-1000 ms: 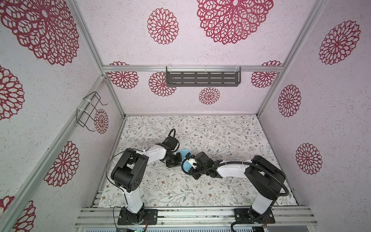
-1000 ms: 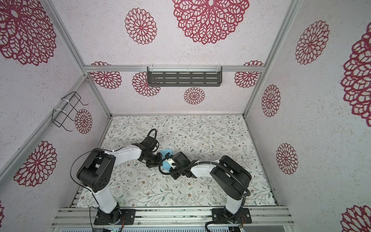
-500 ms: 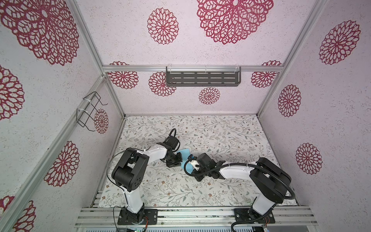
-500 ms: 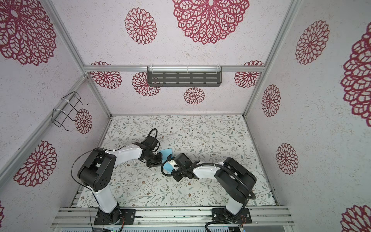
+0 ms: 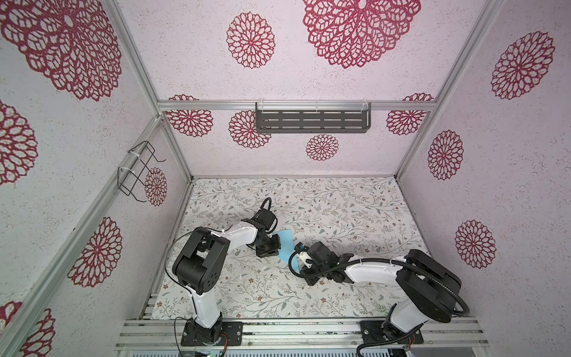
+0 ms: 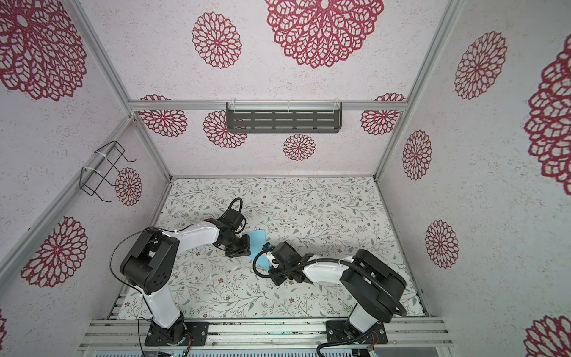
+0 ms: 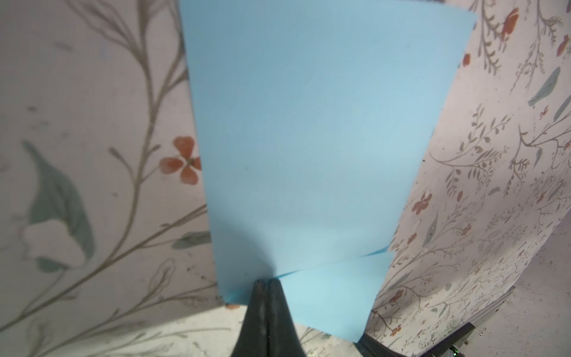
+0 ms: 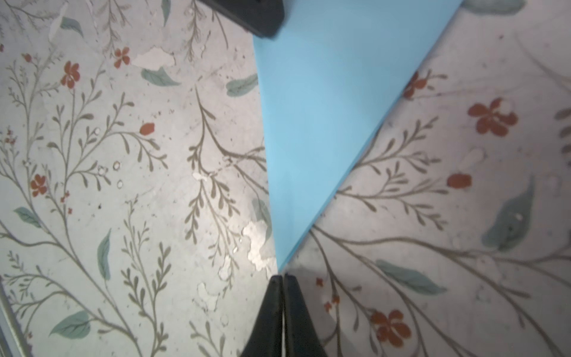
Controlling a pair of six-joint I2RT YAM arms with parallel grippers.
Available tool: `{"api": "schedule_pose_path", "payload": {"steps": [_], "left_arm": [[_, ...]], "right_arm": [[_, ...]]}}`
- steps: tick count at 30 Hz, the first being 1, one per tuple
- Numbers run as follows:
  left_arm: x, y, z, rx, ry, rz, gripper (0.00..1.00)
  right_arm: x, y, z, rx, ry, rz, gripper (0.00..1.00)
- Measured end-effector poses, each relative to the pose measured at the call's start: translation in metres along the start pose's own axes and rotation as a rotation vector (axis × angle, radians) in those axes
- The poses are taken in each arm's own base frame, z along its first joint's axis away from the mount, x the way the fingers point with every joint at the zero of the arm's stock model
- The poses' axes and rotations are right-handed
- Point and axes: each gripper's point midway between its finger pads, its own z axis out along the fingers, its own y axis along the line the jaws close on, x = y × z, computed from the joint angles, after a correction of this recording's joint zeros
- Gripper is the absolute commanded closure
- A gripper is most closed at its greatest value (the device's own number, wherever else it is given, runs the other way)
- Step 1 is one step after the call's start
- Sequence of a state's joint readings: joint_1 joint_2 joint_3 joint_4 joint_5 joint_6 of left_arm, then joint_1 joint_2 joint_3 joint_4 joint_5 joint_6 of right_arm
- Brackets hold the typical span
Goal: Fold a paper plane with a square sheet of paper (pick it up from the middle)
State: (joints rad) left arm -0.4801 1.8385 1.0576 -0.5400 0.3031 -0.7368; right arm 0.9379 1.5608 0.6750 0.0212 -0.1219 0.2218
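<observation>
The left arm [image 5: 238, 235] was folded sharply at the elbow, its forearm angled in over the floral surface [image 5: 340, 216]. The left gripper [image 7: 265, 282] was clamped on the edge of the light-blue sheet of paper [image 7: 309, 139], where two overlapping layers showed. The sheet lay near the middle of the surface, between both grippers in both top views. The right arm [image 5: 370, 269] lay low and nearly level, extended inward. The right gripper [image 8: 282, 278] had its jaws pressed together at the sheet's pointed corner; whether it pinched that corner could not be told.
</observation>
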Motion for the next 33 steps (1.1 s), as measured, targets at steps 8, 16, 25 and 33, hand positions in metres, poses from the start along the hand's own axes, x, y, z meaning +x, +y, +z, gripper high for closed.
{"api": "schedule_pose_path", "payload": {"steps": [8,16,25,33], "left_arm": [[0.001,-0.007,-0.004,0.026,0.011,-0.007,0.83],[-0.009,-0.045,-0.06,0.208,-0.131,-0.012,0.59],[0.014,-0.008,-0.057,0.224,-0.173,-0.116,0.43],[0.019,-0.005,-0.048,0.317,-0.21,-0.14,0.41]], "right_arm": [[-0.015,-0.016,-0.025,0.047,-0.093,0.097,0.77],[-0.061,-0.032,-0.035,-0.027,-0.264,0.277,0.64],[-0.073,-0.023,-0.035,-0.107,-0.299,0.252,0.49],[-0.079,-0.021,-0.022,-0.125,-0.273,0.222,0.53]]}}
